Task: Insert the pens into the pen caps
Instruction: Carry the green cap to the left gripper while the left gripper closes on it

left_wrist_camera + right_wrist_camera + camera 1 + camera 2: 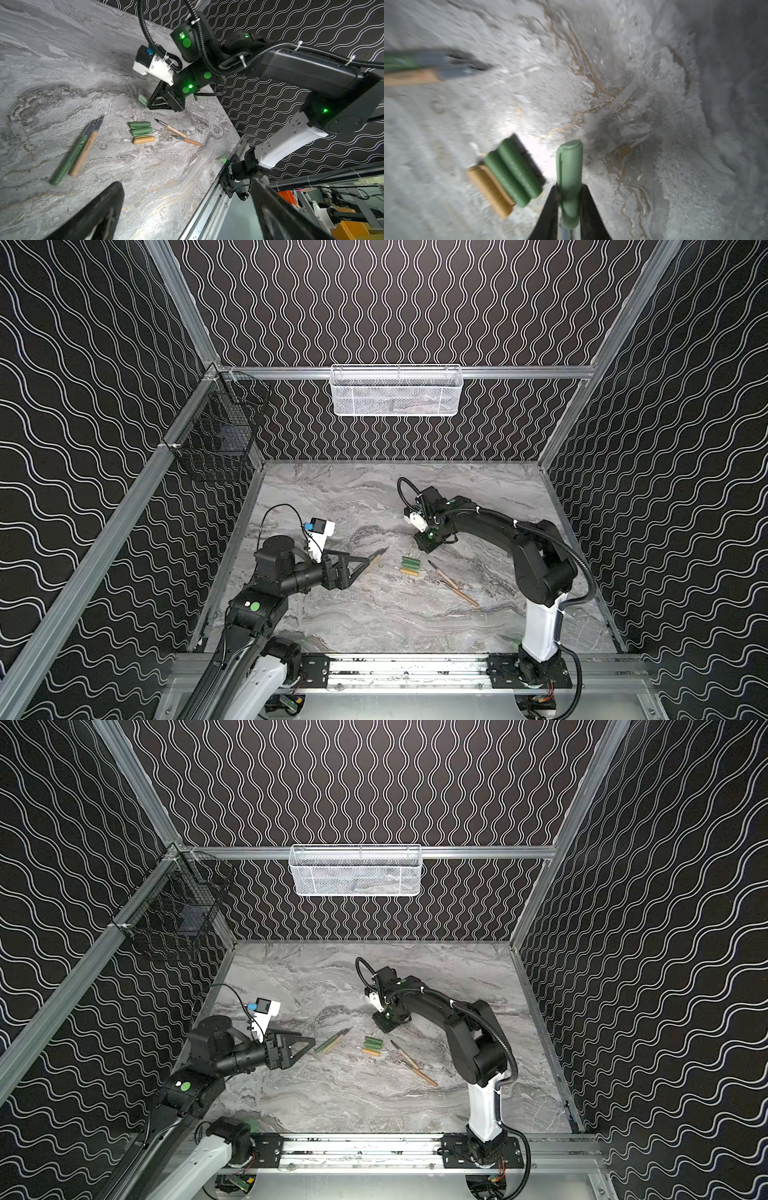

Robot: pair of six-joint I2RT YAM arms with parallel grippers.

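Pen cap (pixel 569 166), gripped by right jaws

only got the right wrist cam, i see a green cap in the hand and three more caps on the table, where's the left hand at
Observer: The left hand is wide open and empty, beside the barrel ends of a green pen and an orange pen lying side by side.
Operator: any more pens
Observer: Yes, a thin orange pen and a second thin pen, both uncapped, on the other side of the caps row.
Operator: how low is my hand
Observer: The left wrist view shows the right hand with the green cap pointing down close to the marble table; touching or not, I cannot tell.
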